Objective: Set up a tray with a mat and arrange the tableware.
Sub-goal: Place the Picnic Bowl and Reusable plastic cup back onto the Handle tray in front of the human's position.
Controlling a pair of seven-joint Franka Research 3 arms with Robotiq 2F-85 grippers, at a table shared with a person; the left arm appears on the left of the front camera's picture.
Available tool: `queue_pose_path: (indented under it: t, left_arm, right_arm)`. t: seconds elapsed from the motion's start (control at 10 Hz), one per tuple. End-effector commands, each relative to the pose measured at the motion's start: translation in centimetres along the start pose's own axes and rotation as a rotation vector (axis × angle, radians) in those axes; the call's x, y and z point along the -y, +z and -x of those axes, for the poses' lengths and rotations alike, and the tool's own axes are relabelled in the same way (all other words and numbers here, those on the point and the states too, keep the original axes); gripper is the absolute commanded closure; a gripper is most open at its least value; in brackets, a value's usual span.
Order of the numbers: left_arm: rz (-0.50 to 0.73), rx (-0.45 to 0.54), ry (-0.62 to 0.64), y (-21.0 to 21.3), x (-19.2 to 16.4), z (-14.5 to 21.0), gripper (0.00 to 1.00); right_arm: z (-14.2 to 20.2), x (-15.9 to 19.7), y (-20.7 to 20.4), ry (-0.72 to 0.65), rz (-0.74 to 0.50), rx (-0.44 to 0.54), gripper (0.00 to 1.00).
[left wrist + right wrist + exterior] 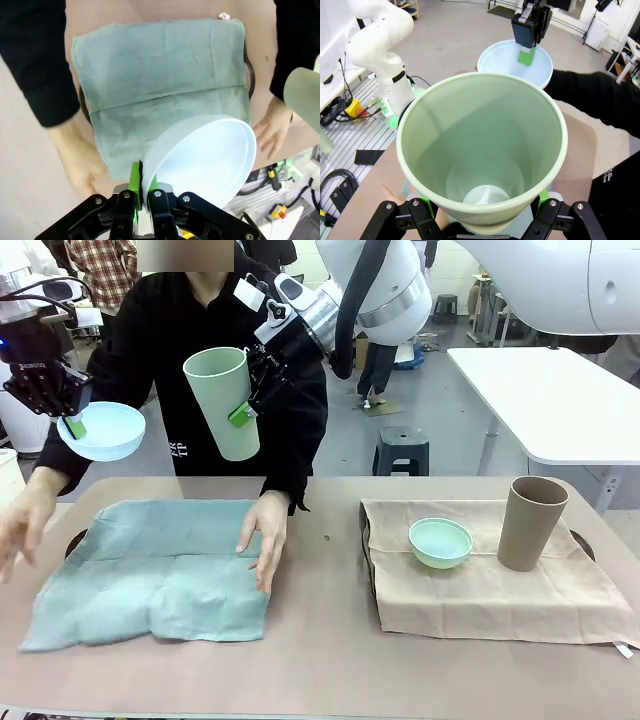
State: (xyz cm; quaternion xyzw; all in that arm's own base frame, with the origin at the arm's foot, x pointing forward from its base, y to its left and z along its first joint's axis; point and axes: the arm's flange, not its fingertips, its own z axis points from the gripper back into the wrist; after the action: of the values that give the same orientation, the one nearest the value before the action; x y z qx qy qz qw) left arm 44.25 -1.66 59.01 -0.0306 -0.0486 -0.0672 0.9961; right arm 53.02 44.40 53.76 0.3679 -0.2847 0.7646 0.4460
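Overhead, both arms hold tableware in the air above the table (pixel 320 660), each piece well clear of the cloths below. The left gripper (pixel 68 420) is pinched shut on the rim of the pale blue bowl (pixel 102 430), which hangs to the side of its fingers, up and left of the blue-green mat (pixel 150 575). From the left wrist camera the green pads (pixel 134 181) clamp the bowl's thin wall, and the bowl (pixel 205 160) tilts out over the near edge of that mat (pixel 160 75).

The right gripper (pixel 248 390) grips the light green cup (pixel 225 400) across its body, jaws spread wide around it; the cup hangs tilted with its mouth up, above the mat's far edge and in front of the person's dark top. In the right wrist view the cup (pixel 482 155) sits between the fingers, open mouth toward the camera.

The person's hands (pixel 265 540) are by the blue-green mat, one at its right edge, the other (pixel 20 525) in the air beyond its left.

Right of that mat, the mint green bowl (pixel 440 542) and the brown-tan cup (pixel 532 522) stand upright, side by side and apart, on the beige mat (pixel 480 600).
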Motion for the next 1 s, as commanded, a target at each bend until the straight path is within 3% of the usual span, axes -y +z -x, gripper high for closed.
queue_pose_path:
  t: [0.0,0.9]
  left_arm:
    - [0.006,0.014,-0.017,0.23,-0.15,0.08,1.00]
    - [0.006,0.014,-0.017,0.23,-0.15,0.08,1.00]
  right_arm:
    - [-0.12,0.08,0.09,0.003,-0.001,-0.007,1.00]
    - [-0.12,0.08,0.09,0.003,-0.001,-0.007,1.00]
